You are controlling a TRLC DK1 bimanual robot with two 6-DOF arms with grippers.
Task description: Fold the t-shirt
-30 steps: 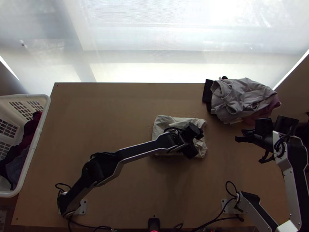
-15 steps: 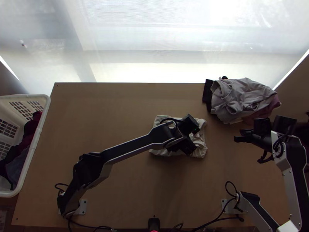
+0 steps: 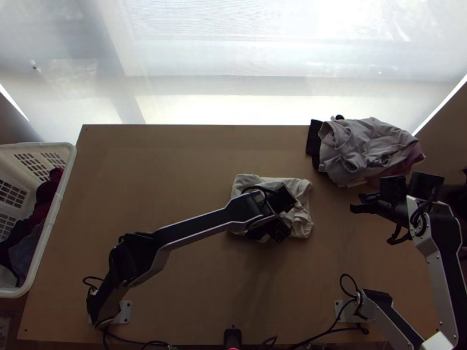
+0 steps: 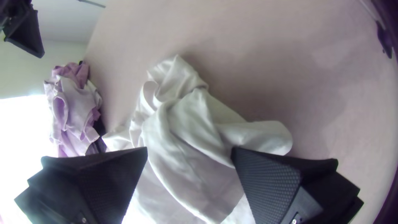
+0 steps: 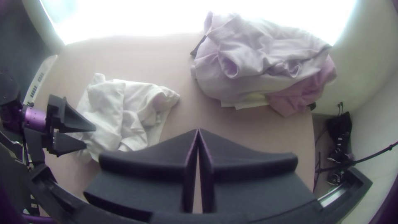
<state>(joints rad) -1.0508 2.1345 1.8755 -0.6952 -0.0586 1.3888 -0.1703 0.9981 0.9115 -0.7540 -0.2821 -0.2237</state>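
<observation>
Clothes (image 3: 370,149) lie heaped near the closed right end effector (image 3: 356,207); the left end effector (image 3: 276,221), spread, overhangs the t-shirt (image 3: 303,219).

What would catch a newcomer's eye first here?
Probably the rumpled white t-shirt mid-way across the table, with the left gripper open over it. Next, the larger heap of grey and pink clothes at the far right corner. The white basket of dark clothes at the left edge stands out too.
</observation>
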